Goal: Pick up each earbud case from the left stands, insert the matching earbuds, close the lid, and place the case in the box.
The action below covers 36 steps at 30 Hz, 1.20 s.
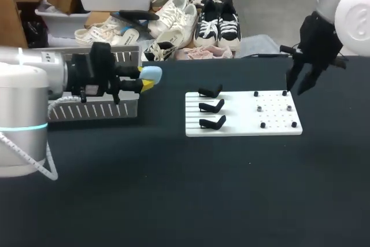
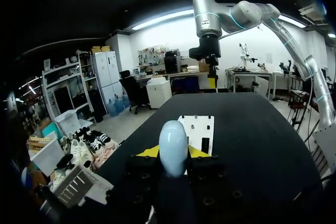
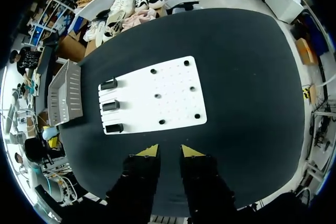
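Observation:
My left gripper (image 1: 145, 84) is shut on a light blue earbud case (image 1: 152, 74), held above the table to the left of the white board (image 1: 243, 126). In the left wrist view the case (image 2: 173, 149) stands upright between the yellow fingertips (image 2: 148, 151). Three black stands (image 1: 211, 106) on the board's left part carry nothing. Several small pegs (image 1: 260, 108) sit in the board's right part. My right gripper (image 1: 300, 88) hangs over the board's far right corner, open with a narrow gap and nothing between its fingers (image 3: 148, 151); the board (image 3: 173, 80) lies ahead of it.
A grey ribbed box (image 1: 92, 112) lies on the table under and behind my left arm, left of the board; it also shows in the right wrist view (image 3: 65, 93). Dark tabletop (image 1: 202, 189) stretches in front of the board.

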Motion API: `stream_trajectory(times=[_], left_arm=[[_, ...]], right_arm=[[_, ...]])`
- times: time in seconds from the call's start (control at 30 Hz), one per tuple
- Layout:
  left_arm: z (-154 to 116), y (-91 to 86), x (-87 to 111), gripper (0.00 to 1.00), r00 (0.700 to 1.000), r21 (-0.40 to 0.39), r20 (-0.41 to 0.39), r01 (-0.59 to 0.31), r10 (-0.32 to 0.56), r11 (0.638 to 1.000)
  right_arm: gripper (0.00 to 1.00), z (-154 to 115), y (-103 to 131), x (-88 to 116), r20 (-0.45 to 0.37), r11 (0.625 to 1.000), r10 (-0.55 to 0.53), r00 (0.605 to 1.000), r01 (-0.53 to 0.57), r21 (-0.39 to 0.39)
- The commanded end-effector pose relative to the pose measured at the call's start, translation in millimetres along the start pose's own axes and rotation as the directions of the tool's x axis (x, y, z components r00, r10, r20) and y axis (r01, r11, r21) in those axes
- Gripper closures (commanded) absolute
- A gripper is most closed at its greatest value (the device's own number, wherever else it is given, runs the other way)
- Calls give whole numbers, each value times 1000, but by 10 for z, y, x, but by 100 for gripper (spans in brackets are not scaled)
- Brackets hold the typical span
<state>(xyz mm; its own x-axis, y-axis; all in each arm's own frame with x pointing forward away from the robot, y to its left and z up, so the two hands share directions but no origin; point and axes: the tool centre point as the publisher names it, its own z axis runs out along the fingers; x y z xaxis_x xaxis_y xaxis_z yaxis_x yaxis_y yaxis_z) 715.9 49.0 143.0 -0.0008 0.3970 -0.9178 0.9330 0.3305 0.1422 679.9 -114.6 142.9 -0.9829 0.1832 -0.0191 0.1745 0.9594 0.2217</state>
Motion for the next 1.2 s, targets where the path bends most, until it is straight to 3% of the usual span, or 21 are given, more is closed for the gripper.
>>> stream_trajectory(times=[0.03,0.63,1.2], left_arm=[[-498,-19,46,100,1000,-167,-5,3,-4,986],[-495,570,353,100,982,-234,-159,67,-106,970],[-194,983,686,100,963,-206,-221,110,-156,972]], right_arm=[[78,18,36,22,36,1000,5,999,-5,4],[79,109,83,-72,2,999,32,999,-32,13],[80,86,-18,-34,-14,995,89,996,-88,49]])
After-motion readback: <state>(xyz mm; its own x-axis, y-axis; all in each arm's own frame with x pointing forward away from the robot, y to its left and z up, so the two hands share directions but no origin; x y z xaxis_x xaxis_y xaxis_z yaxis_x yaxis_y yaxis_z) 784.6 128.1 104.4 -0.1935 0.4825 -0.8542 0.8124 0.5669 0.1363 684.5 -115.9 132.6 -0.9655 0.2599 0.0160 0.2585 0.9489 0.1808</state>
